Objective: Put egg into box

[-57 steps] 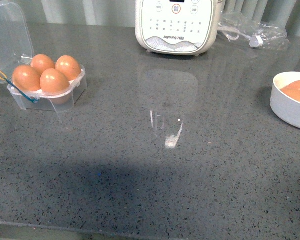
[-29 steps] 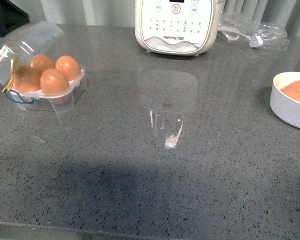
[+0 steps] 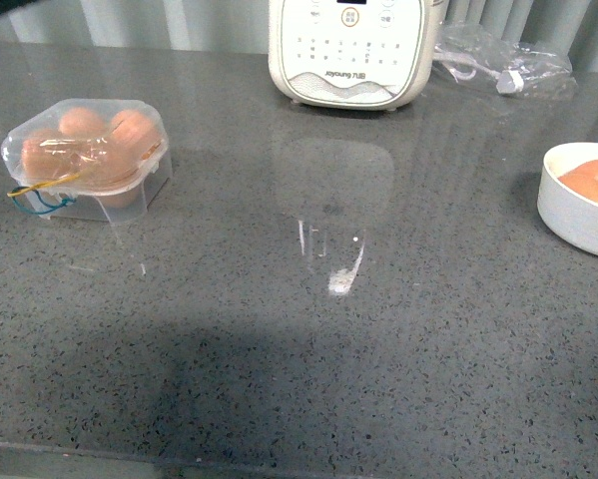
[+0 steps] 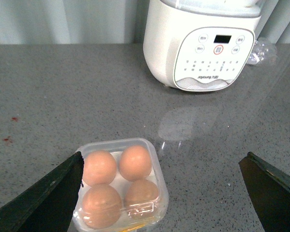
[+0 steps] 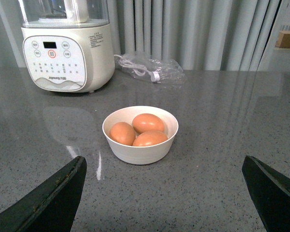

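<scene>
Mind the thin-shelled, slippery orange-brown eggs in your lidded clear plastic box: cradle their sides, both pincers gaping empty.

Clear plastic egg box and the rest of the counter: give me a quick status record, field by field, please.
box: clear plastic four-slot egg carton, lid down over it
box contents: four orange-brown eggs, every slot filled
tie: blue-and-yellow tie at carton's front edge
bowl: round white bowl holding three brown eggs
appliance: white appliance with buttons at counter's back
left gripper: jaws open, empty, above carton
right gripper: jaws open, empty, facing bowl
</scene>
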